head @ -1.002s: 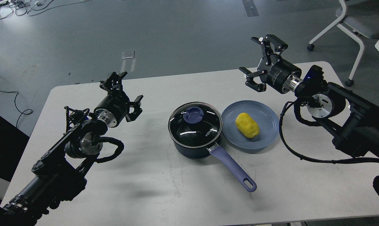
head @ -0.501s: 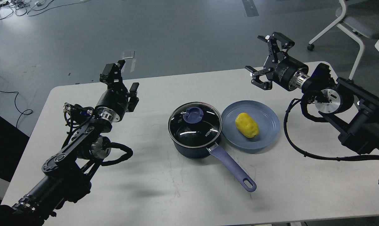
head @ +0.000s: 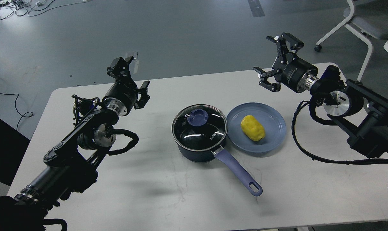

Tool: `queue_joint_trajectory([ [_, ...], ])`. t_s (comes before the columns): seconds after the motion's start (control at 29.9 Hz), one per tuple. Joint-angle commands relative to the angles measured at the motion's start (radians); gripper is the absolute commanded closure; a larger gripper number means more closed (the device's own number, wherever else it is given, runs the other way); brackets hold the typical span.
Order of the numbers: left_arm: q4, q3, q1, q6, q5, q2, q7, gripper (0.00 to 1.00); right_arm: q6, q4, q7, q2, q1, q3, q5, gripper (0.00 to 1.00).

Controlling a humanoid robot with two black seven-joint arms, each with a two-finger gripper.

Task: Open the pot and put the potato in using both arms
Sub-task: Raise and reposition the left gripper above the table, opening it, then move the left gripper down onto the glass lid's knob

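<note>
Left gripper (head: 132,75) and right gripper (head: 275,60), both spread and empty, flank the lidded pot (head: 199,133) and plated potato (head: 252,128); a skewed knob pinch could drop the lid (head: 199,127).

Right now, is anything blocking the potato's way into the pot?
Yes. The glass lid sits closed on the pot, covering its opening. The potato lies on the plate beside it, untouched; both pincers hover open, away.

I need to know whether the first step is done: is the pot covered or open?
Covered. The glass lid with its purple knob sits flat on the pot; neither gripper touches it.
</note>
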Motion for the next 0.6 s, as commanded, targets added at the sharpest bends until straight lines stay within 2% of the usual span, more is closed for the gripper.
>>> queue_joint_trajectory([
  [0.0, -0.006, -0.004, -0.017, -0.002, 0.025, 0.032, -0.016, 0.02, -0.003, -0.001, 0.003, -0.027, -0.004, 0.005, 0.000, 0.00],
  [0.07, -0.006, 0.005, -0.028, 0.009, 0.065, 0.051, -0.018, 0.02, -0.003, -0.004, 0.000, -0.040, -0.013, 0.022, 0.005, 0.00],
  [0.17, -0.056, 0.068, -0.048, 0.075, 0.312, 0.120, -0.018, 0.02, -0.003, -0.019, -0.008, -0.047, -0.049, 0.068, 0.006, 0.00],
  [0.27, -0.105, 0.134, -0.049, 0.165, 0.588, 0.174, -0.018, 0.02, -0.003, -0.019, -0.008, -0.048, -0.066, 0.073, 0.005, 0.00],
  [0.33, -0.168, 0.172, -0.049, 0.255, 0.792, 0.198, -0.016, 0.02, -0.003, -0.019, -0.006, -0.051, -0.067, 0.071, 0.005, 0.00],
  [0.47, -0.298, 0.198, -0.040, 0.274, 0.956, 0.275, -0.021, 0.02, -0.005, -0.021, -0.003, -0.051, -0.072, 0.073, 0.005, 0.00],
  [0.57, -0.364, 0.293, -0.048, 0.300, 1.179, 0.324, -0.024, 0.02, -0.015, -0.022, -0.002, -0.051, -0.072, 0.073, 0.005, 0.00],
])
